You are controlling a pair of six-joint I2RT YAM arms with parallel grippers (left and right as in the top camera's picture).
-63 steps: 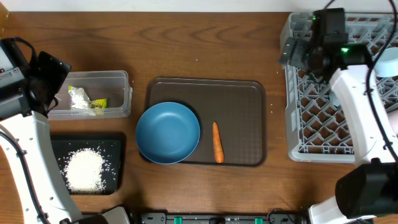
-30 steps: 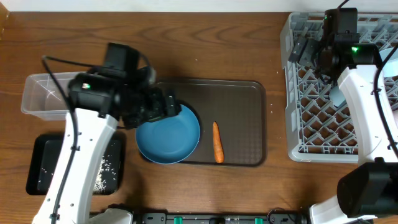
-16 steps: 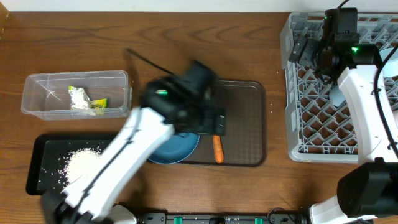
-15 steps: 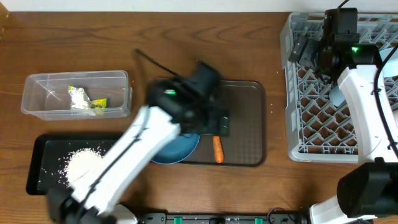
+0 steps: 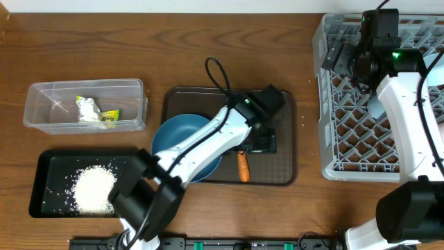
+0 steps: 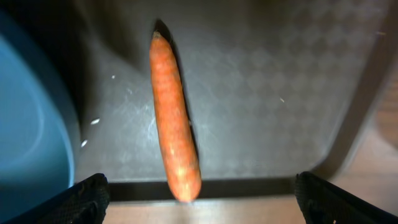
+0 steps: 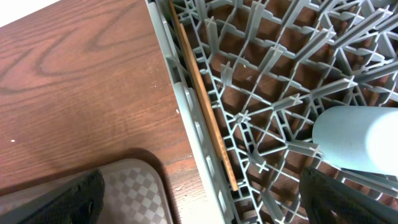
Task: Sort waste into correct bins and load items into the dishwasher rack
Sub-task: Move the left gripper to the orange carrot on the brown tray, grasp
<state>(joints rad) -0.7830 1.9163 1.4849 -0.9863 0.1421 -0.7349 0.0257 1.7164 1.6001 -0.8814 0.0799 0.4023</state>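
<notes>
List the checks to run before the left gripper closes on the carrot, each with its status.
1. Left gripper open: ok, jaws wide apart.
2. Carrot between the jaws: ok, lying lengthwise, slightly off centre.
3. Jaw clear of the dish: cannot tell; its rim is close beside the carrot.
4. Height low enough to grip: not yet, still above the carrot.
5. Room in the black tray beside the rice: ok.
6. Right gripper out of the way: ok, it is over the rack.
</notes>
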